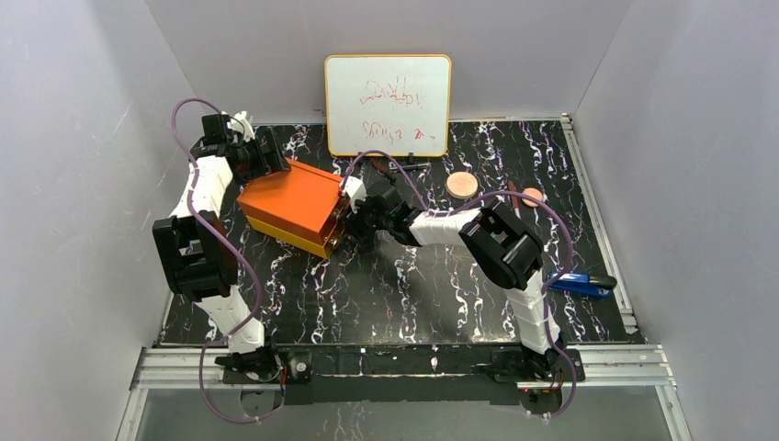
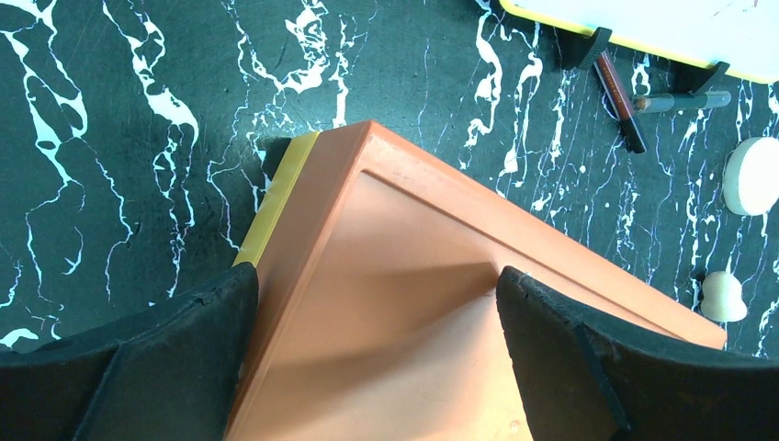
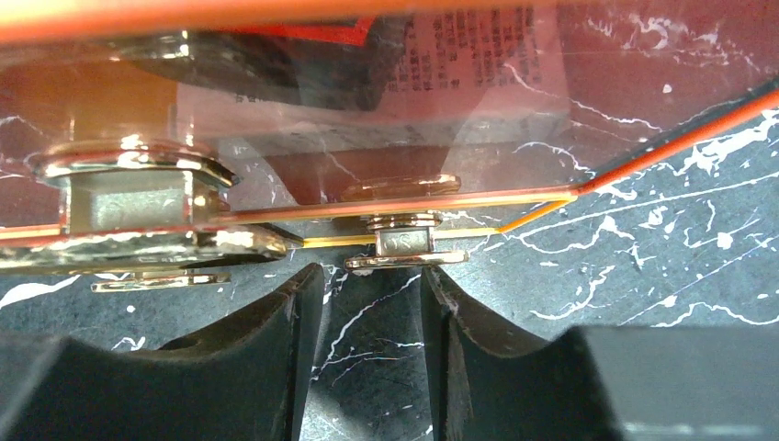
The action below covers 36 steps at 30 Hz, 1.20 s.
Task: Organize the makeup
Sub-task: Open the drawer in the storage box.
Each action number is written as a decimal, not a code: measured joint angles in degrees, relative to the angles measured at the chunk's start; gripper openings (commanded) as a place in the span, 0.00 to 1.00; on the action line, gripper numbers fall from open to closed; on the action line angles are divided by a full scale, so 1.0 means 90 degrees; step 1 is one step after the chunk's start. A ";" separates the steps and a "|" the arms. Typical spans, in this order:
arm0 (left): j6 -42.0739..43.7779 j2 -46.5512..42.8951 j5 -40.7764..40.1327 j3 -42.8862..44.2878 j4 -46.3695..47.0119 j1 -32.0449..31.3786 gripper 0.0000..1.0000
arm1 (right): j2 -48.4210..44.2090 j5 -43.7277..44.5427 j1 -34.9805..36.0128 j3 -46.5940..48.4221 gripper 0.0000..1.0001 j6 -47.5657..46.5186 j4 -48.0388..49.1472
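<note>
The orange box (image 1: 292, 207) with clear drawers stands at mid-left. My left gripper (image 1: 266, 156) (image 2: 377, 276) hangs open over its back corner, its fingers (image 2: 184, 358) spread wide across the lid (image 2: 395, 239). My right gripper (image 1: 355, 225) (image 3: 372, 276) is at the drawer front, open with a narrow gap and nothing in it. A gold drawer knob (image 3: 404, 243) sits just past its fingertips. A dark printed item (image 3: 367, 64) shows through the clear drawer. On the table lie a peach disc (image 1: 461, 185) (image 2: 753, 175), a tan sponge (image 1: 532, 196) (image 2: 721, 296) and thin dark sticks (image 1: 404, 165) (image 2: 620, 87).
A whiteboard (image 1: 388, 104) stands at the back middle, with the sticks at its feet. A blue stapler-like object (image 1: 583, 283) lies at the right edge of the black marbled table (image 1: 432, 285). White walls close in both sides.
</note>
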 measured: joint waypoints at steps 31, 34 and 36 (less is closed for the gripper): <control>0.0056 -0.0022 -0.0063 0.0000 -0.0049 -0.0022 0.96 | -0.0034 -0.0010 -0.0046 0.0398 0.42 -0.0447 -0.0690; 0.0063 -0.0022 -0.0066 0.0002 -0.0053 -0.0022 0.96 | -0.0039 -0.0012 -0.0046 0.0398 0.42 -0.0447 -0.0678; 0.0073 -0.0022 -0.0066 0.0005 -0.0061 -0.0022 0.96 | -0.0039 -0.0012 -0.0049 0.0398 0.42 -0.0447 -0.0678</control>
